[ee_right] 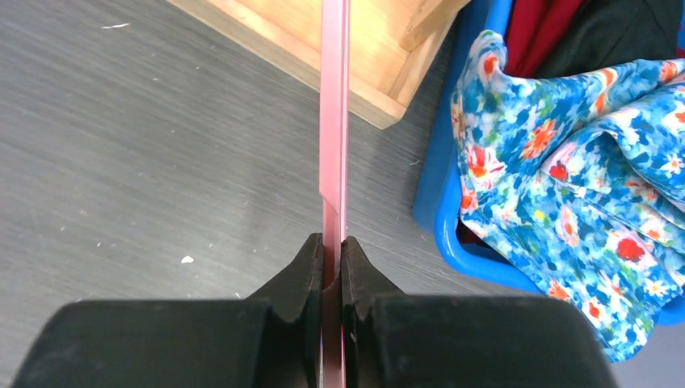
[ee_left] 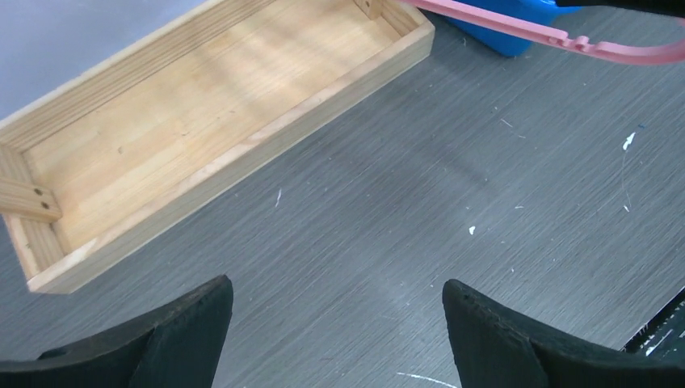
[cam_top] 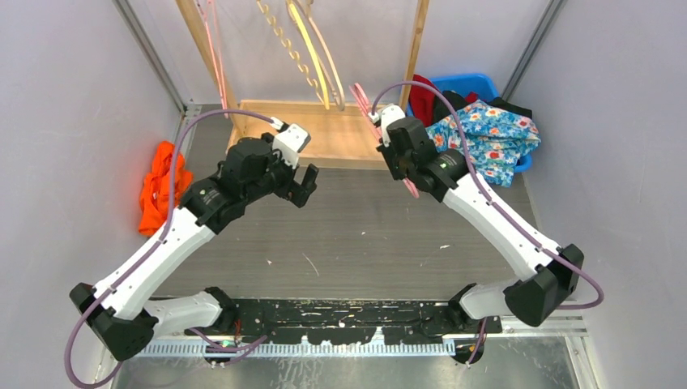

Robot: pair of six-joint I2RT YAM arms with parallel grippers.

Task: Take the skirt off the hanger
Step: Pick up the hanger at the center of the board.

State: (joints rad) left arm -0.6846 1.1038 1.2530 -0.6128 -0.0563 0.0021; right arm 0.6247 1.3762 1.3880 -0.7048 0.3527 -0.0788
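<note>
The pink hanger (ee_right: 334,121) is clamped edge-on between my right gripper's (ee_right: 332,246) shut jaws, and no cloth hangs on the part that shows. In the top view the right gripper (cam_top: 386,130) holds the hanger (cam_top: 360,96) by the wooden rack's right post. A blue floral skirt (cam_top: 486,134) lies heaped on the blue bin (cam_top: 474,82), to the right of that gripper; the skirt (ee_right: 565,162) is apart from the hanger. My left gripper (cam_top: 304,182) hovers open over the grey table, nothing between its fingers (ee_left: 190,323). The hanger's (ee_left: 549,32) far end crosses the left wrist view's top right.
A wooden tray base (cam_top: 340,134) of the rack stands at the back centre, with other hangers (cam_top: 312,57) dangling above it. An orange cloth (cam_top: 160,190) lies at the left table edge. Red and dark clothes (cam_top: 425,97) fill the bin.
</note>
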